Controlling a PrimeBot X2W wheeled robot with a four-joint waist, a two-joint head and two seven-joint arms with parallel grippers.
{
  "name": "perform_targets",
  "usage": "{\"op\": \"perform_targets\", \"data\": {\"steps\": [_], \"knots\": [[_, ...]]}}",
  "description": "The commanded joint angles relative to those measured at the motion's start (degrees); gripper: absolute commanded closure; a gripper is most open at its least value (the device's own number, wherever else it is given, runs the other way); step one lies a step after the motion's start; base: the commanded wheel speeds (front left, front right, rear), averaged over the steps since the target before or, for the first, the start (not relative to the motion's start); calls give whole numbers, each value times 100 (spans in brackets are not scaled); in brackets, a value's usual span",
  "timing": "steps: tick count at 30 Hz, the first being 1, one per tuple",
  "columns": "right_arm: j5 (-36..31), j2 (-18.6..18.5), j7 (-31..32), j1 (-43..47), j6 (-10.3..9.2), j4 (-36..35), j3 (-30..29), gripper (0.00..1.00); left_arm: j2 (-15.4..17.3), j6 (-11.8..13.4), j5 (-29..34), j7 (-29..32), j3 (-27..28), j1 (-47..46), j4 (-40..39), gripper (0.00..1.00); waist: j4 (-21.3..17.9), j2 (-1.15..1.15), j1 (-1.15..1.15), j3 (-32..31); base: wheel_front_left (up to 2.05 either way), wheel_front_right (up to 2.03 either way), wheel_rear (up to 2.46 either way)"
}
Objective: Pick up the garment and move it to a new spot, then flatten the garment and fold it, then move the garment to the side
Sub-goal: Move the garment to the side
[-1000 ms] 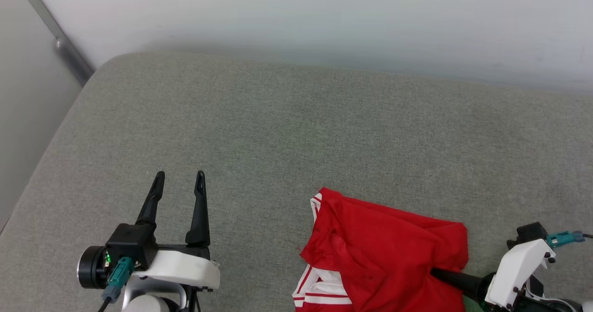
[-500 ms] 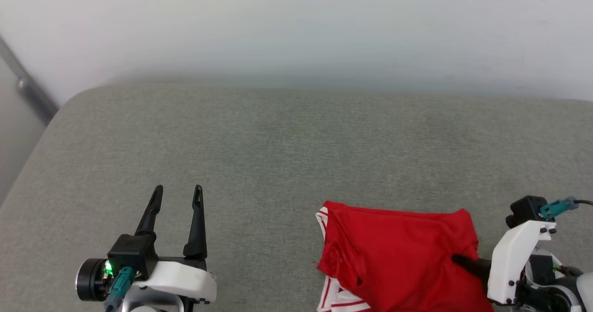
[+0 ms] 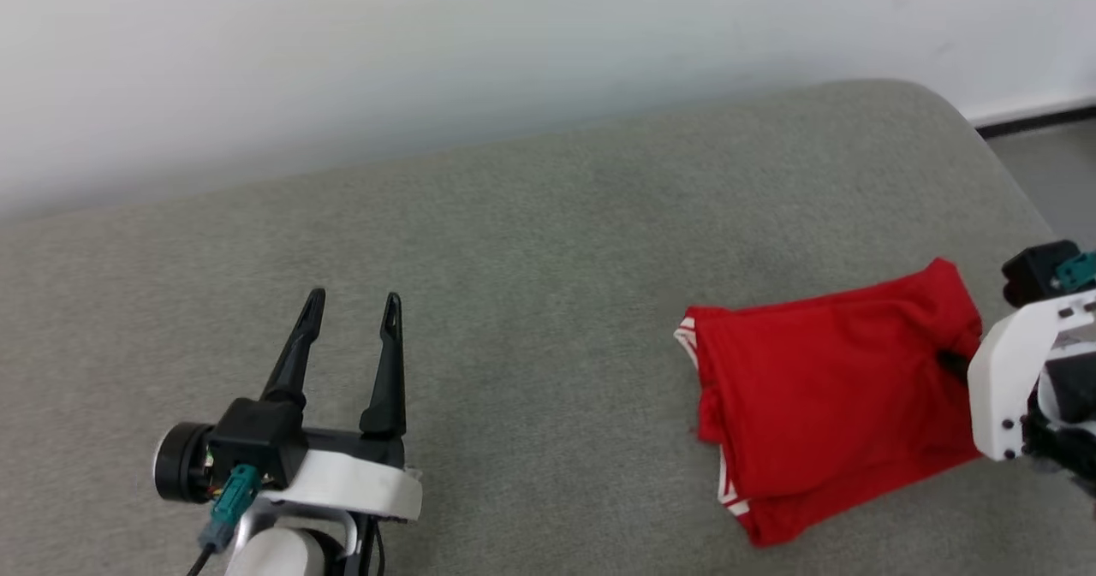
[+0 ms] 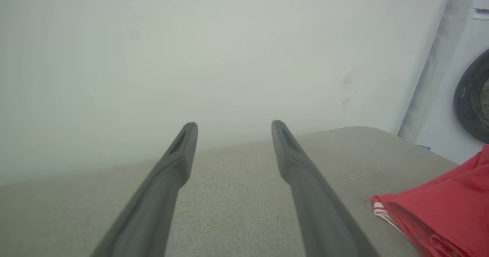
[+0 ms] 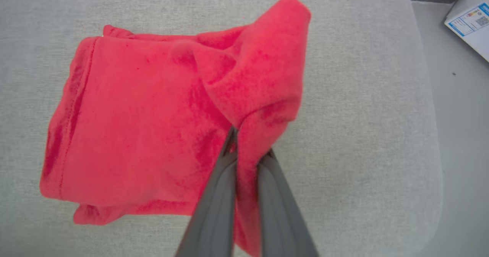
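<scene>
Since it is already folded into a compact red bundle, the garment point(image 3: 822, 405) lies near the right end of the grey cushion point(image 3: 514, 259), gripped for the move aside.
The right gripper point(image 5: 248, 146) is clamped nearly closed on a raised fold, seemingly several layers thick, at the bundle's side toward that end. The left gripper point(image 3: 353, 302) hovers over the cushion's middle, spread wide and empty.

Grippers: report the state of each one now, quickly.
Left gripper: open, holding nothing.
Right gripper: shut on the garment, pinching a fold of its red cloth.
</scene>
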Motion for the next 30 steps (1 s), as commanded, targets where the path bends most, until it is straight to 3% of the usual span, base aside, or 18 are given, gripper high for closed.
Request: {"op": "perform_targets", "data": {"steps": [1, 8, 17, 21, 23, 24, 30], "knots": [[-30, -51, -132, -256, -3, 97, 7, 100, 44, -17, 65, -3, -15, -160, -42, 0, -550, 0, 0, 598, 0, 0, 0], [-212, -214, -1187, -1179, -3, 979, -145, 100, 234, -125, 332, 284, -130, -860, -414, 0, -942, 0, 0, 1572, 0, 0, 0], [-769, -454, -2613, -2262, -3, 2352, -898, 100, 424, -225, 695, 729, -303, -1663, -918, 0, -874, 0, 0, 2550, 0, 0, 0], [-979, -225, -3049, -2502, -3, 2952, -1124, 100, 460, -231, 759, 808, -335, -1801, -1009, 0, -814, 0, 0, 2753, 0, 0, 0], [-1069, -89, -3307, -2642, -3, 3387, -1213, 51, 464, -221, 776, 855, -363, -1856, -1037, 0, -754, 0, 0, 2838, 0, 0, 0], [-1116, -41, -3389, -2663, -3, 3519, -1233, 0, 471, -218, 781, 864, -367, -1864, -1038, 0, -737, 0, 0, 2856, 0, 0, 0], [-1402, -9, -3897, -2846, -3, 4169, -1408, 0, 503, -180, 754, 859, -359, -1767, -983, 0, -704, 0, 0, 2771, 0, 0, 0]]}}
